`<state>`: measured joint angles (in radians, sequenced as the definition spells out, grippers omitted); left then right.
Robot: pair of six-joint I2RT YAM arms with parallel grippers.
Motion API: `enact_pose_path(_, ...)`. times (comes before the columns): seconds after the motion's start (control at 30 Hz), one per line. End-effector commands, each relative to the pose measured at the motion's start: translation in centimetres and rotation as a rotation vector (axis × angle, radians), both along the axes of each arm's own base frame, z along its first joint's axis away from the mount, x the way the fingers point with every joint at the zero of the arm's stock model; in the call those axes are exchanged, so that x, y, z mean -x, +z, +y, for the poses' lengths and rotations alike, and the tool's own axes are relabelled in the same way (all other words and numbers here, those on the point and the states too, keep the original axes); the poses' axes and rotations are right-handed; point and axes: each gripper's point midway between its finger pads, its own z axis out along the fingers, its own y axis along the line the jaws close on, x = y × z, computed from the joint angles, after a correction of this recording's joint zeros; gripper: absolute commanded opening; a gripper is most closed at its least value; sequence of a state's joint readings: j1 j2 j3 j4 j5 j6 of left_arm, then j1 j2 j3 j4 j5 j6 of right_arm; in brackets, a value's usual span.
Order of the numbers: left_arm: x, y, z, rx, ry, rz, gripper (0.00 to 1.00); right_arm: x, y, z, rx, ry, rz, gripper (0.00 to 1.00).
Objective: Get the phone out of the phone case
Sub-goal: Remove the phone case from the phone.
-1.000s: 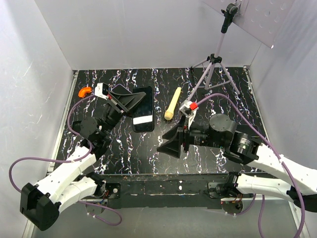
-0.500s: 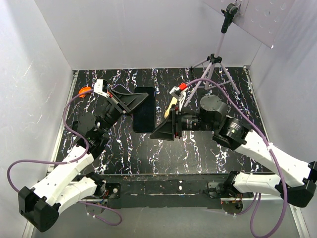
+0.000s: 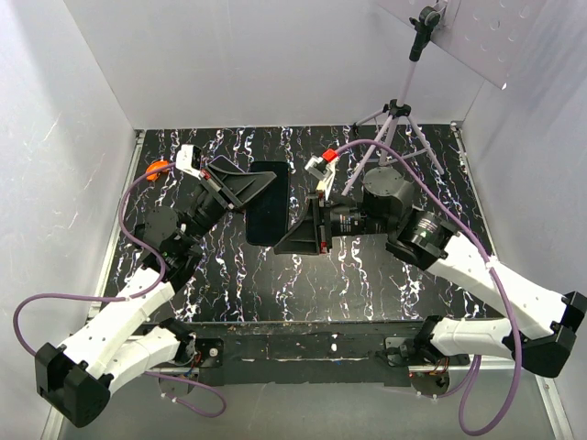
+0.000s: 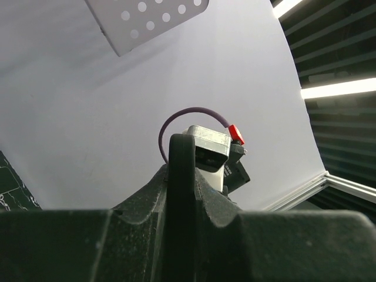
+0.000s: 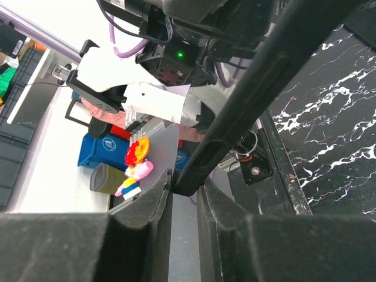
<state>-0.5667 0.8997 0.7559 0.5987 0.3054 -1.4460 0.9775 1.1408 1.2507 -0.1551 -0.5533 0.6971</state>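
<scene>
The phone case (image 3: 266,202) is a black slab held above the table's middle, and I cannot tell the phone apart from it. My left gripper (image 3: 260,183) is shut on the slab's upper left edge. In the left wrist view the case (image 4: 181,158) stands edge-on between the fingers of that gripper (image 4: 181,176). My right gripper (image 3: 278,245) has reached the lower right corner. In the right wrist view that corner of the case (image 5: 235,117) sits pinched between the fingertips of the right gripper (image 5: 185,185).
A grey tripod (image 3: 394,124) stands at the back right of the black marbled table (image 3: 385,275). An orange piece (image 3: 157,169) lies at the back left. White walls close in three sides.
My right arm has swung left and away from me to the case's lower right corner, and its jaws have closed there. The left gripper keeps its grip and has shifted only slightly.
</scene>
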Motion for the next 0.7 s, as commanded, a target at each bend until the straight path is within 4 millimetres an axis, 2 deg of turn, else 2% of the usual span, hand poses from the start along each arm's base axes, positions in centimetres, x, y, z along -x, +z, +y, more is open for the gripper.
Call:
enact_pose_path(0.0,2.1,4.1,0.9,0.075,-0.036,-0.091,0.00,-0.7,2.2,0.2,-0.062,0.017,-0.074,0.18)
enact_pose_path(0.1,2.5,4.2,1.2,0.112,-0.065,-0.072,0.00,-0.6,1.5,0.2,-0.049,0.050,-0.134,0.03)
enact_pose_path(0.27,3.5,5.0,1.1,0.239,-0.229,0.012,0.00,-1.8,-1.3,-0.4,-0.016,0.024,-0.415,0.01)
enact_pose_path(0.33,3.8,5.1,0.7,0.253,-0.306,0.051,0.00,-2.4,-1.3,-0.5,-0.010,0.008,-0.558,0.01)
enact_pose_path(0.4,4.3,5.0,0.5,0.250,-0.348,0.071,0.00,-3.0,-0.4,-0.1,0.009,0.002,-0.647,0.01)
enact_pose_path(0.5,4.7,4.7,1.1,0.250,-0.328,0.092,0.00,-3.6,0.4,1.0,0.053,-0.002,-0.730,0.01)
enact_pose_path(0.67,4.9,4.9,1.2,0.250,-0.330,0.102,0.00,-6.1,1.6,1.8,0.094,-0.097,-0.802,0.01)
